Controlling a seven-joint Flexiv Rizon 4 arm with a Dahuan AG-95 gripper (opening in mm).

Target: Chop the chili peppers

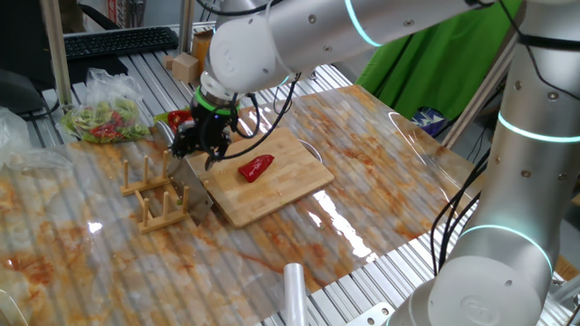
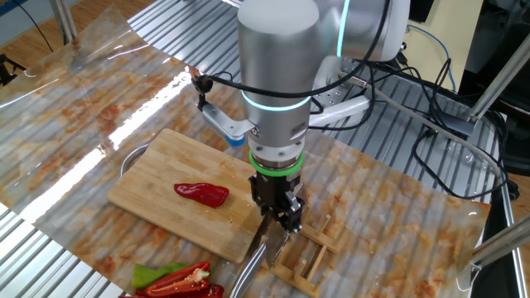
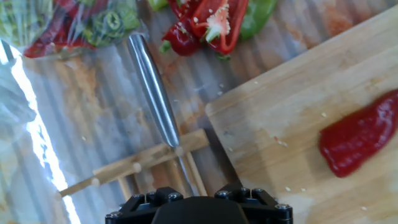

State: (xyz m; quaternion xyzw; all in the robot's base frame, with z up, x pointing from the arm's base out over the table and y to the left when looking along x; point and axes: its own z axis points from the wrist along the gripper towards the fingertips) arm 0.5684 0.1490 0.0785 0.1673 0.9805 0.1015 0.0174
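Gripper [image 2: 280, 222] is down at the wooden rack [image 2: 308, 252], can't tell its jaw state; knife [image 3: 154, 90] there, chili pepper [image 2: 201, 193] at its 3 o'clock on the cutting board [image 2: 157, 186].

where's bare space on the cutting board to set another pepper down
The cutting board is mostly bare: only one red chili pepper lies near its middle. Free patches are the handle-side half and the strip along the far edge. It is crowded at the corner by the wooden rack, where the claw hangs over the knife.
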